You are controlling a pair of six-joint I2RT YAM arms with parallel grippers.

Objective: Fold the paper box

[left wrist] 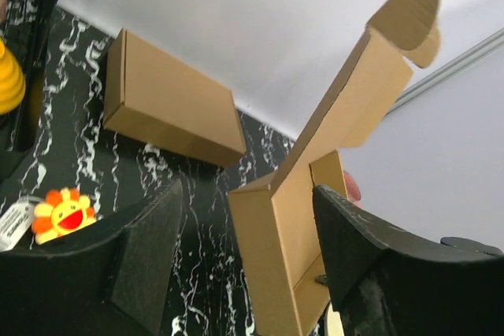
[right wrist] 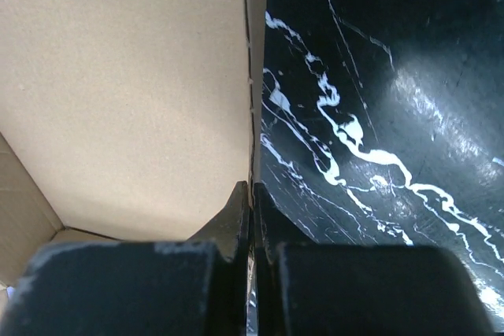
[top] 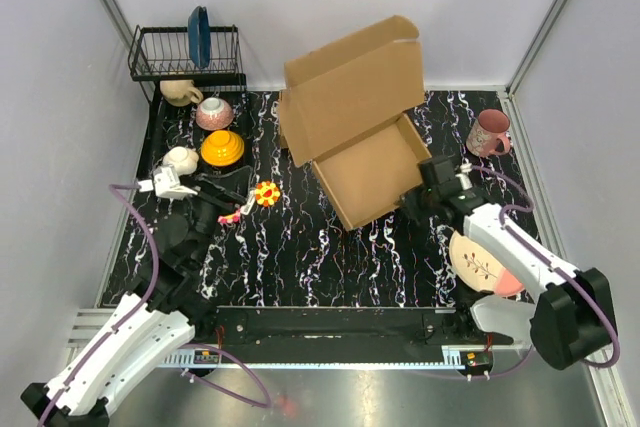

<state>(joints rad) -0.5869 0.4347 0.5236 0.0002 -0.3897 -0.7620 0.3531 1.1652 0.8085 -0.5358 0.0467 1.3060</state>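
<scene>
The paper box (top: pixel 375 172) stands mid-table as a shallow brown cardboard tray, its lid (top: pixel 350 87) raised and leaning back. My right gripper (top: pixel 418 197) is at the tray's front wall. In the right wrist view its fingers (right wrist: pixel 251 190) are shut on the thin top edge of that wall, with the tray's inside (right wrist: pixel 134 76) to the left. My left gripper (top: pixel 232 199) hovers over the mat left of the box, apart from it. In the left wrist view it (left wrist: pixel 246 194) stands open with nothing between its pads, and the box (left wrist: pixel 276 257) shows beyond them.
A second, closed cardboard box (left wrist: pixel 173 108) lies at the back behind the lid. A dish rack (top: pixel 185 52) with a blue plate, bowls (top: pixel 222 147) and cups fill the back left. A sunflower toy (top: pixel 266 193), a pink mug (top: pixel 488 133) and a patterned plate (top: pixel 480 262) also sit on the mat.
</scene>
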